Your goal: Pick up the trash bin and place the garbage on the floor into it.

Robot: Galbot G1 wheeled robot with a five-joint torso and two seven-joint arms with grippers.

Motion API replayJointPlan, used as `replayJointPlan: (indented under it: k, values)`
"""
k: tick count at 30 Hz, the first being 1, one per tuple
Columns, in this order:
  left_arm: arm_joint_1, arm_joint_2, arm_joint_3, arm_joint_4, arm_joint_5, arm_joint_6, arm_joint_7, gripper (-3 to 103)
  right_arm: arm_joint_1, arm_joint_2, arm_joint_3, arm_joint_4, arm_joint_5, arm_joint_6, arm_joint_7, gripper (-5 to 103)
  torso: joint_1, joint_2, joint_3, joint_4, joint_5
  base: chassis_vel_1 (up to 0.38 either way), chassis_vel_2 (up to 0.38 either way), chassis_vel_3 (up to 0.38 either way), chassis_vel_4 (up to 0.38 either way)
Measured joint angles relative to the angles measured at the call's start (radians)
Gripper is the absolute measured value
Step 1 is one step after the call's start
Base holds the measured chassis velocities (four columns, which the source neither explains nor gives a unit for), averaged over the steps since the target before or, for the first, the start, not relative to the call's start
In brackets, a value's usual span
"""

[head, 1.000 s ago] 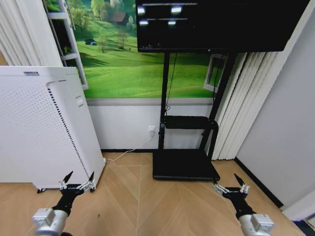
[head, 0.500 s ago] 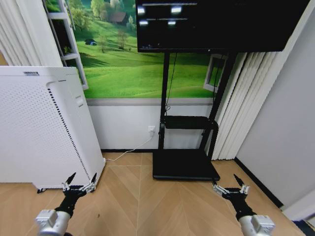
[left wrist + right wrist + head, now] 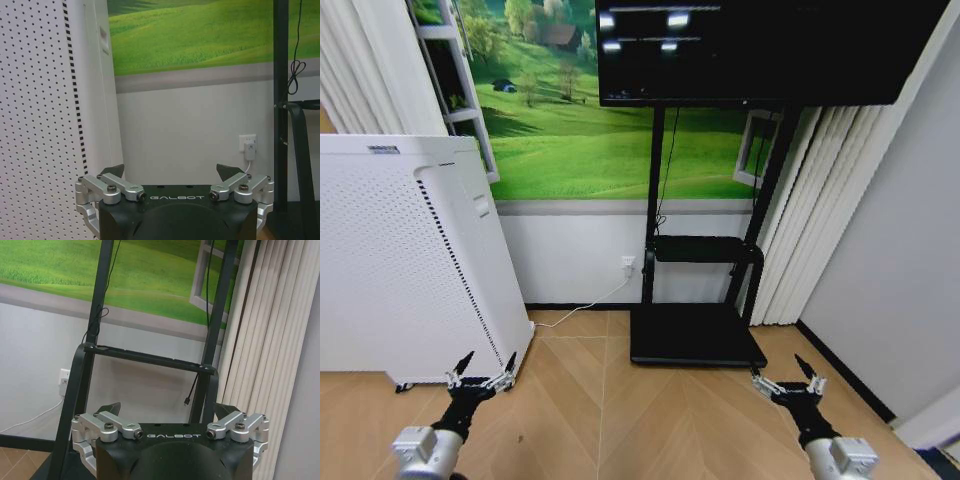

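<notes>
While both arms hang low at the near edge of the scene, the robot faces a wall with a green meadow mural (image 3: 590,140). At far left stands a tall white perforated air purifier (image 3: 400,260), its near corner just beside the left gripper (image 3: 480,365). That gripper hovers over the wooden floor (image 3: 600,410) with its fingers spread wide and nothing between them; the left wrist view confirms the released state, both dark fingertips (image 3: 114,171) well apart and the purifier's dotted panel (image 3: 35,120) close alongside. A white cable runs from a wall socket (image 3: 628,264) down toward the purifier. Centre of the scene: a black TV stand (image 3: 695,335) with a flat base on the floor, a small shelf partway up, and a dark screen (image 3: 760,50) mounted at the top. Right of the stand hang pale vertical curtains (image 3: 810,220), then a grey wall. The right gripper (image 3: 788,372) hovers near the stand's base, on its right, also splayed and empty; the right wrist view shows its fingertips (image 3: 111,409) parted, facing the stand's uprights and curtains. Trash bin and garbage: location cannot be told from these views.
</notes>
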Motion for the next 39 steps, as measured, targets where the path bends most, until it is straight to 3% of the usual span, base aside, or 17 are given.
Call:
replayJointPlan:
  k: [32,39]
  values:
    - [0.000,0.000,0.000,0.000,0.000,0.000,0.000,100,0.000,0.000,0.000,-0.001,0.000,0.001,0.000,100,0.043,0.131,0.089,0.0000,0.0000,0.000,0.000,0.000,0.000]
    - [0.000,0.000,0.000,0.000,0.000,0.000,0.000,100,0.000,0.000,0.000,-0.001,0.000,0.001,0.000,100,0.060,0.181,0.121,0.0000,0.0000,0.000,0.000,0.000,0.000]
